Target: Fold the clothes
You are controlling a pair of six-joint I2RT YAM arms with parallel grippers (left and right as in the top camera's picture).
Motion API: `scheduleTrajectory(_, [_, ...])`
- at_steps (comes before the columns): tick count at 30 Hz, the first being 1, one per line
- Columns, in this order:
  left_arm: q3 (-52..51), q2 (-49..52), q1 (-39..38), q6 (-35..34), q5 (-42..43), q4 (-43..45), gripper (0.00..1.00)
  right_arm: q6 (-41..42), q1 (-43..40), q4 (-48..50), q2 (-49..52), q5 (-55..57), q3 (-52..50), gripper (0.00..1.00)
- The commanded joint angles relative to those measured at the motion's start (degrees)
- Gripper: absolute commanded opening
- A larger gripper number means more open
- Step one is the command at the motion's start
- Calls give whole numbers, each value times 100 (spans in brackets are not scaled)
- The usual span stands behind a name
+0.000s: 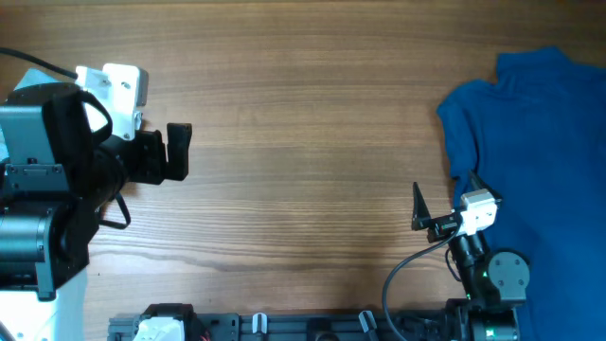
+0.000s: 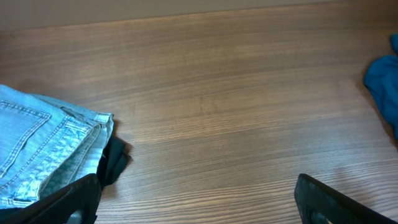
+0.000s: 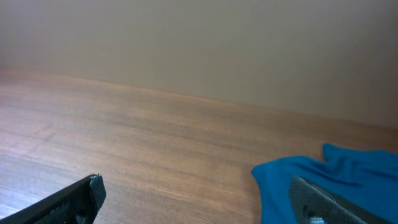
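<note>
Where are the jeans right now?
The folded jeans show best in the left wrist view, at its lower left, lying over a black garment that peeks out beside them, close to the open left hand.

We count three garments on one table (image 1: 303, 114): one pale jeans (image 2: 43, 140), one blue garment (image 1: 540, 142), seemingly one black garment (image 2: 114, 163). Two claws: left claw (image 1: 182, 152), right claw (image 1: 417, 208).

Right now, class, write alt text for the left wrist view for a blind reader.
Folded pale denim jeans lie at the lower left of a wooden table, a black garment peeking out at their edge. The left gripper frames the bottom corners, its fingers spread wide and empty; a blue garment shows at the right edge.
</note>
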Motion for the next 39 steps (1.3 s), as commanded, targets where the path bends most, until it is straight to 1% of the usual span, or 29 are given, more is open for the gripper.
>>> scheduleTrajectory(1, [7, 2, -31, 109, -55, 17, 100, 90, -31, 74, -90, 72, -15, 100])
scheduleTrajectory(16, [7, -11, -39, 109, -59, 17, 100, 92, -31, 74, -90, 72, -13, 100])
scheduleTrajectory(18, [4, -243, -63, 109, -72, -299, 100, 92, -31, 74, -90, 72, -15, 100])
scheduleTrajectory(20, [0, -501, -63, 120, -133, -210, 100, 92, -31, 74, -90, 72, -13, 100])
scheduleTrajectory(21, [-118, -778, -63, 81, -114, 11, 100, 94, -31, 74, -90, 72, -13, 100])
scheduleTrajectory(23, [-828, -1493, -61, 63, -140, 918, 100, 92, -31, 74, -90, 72, -15, 100])
scheduleTrajectory(24, [-1115, -1707, -61, 61, -138, 1187, 100, 90, -31, 74, -90, 72, -15, 100])
scheduleTrajectory(26, [-2208, -2496, -57, -188, -144, 2153, 100, 94, -31, 74, -90, 72, -15, 100])
scheduleTrajectory(30, [-4448, -4039, -9, -855, -205, 3698, 100, 92, -31, 74, -90, 72, -15, 100])
scheduleTrajectory(32, [-5268, -4605, -9, -1113, -205, 4415, 100, 92, -31, 74, -90, 72, -15, 100])
scheduleTrajectory(34, [-6050, -5108, -7, -1244, -201, 5235, 100, 92, -31, 74, -90, 72, -15, 100])
scheduleTrajectory(35, [-6568, -5427, -9, -1252, -201, 5792, 100, 92, -31, 74, -90, 72, -15, 100])
scheduleTrajectory(37, [-7394, -5893, -9, -1250, -201, 6544, 100, 92, -31, 74, -90, 72, -15, 100])
scheduleTrajectory(39, [-7941, -6218, -9, -1250, -201, 6883, 100, 90, -31, 74, -90, 72, -15, 100])
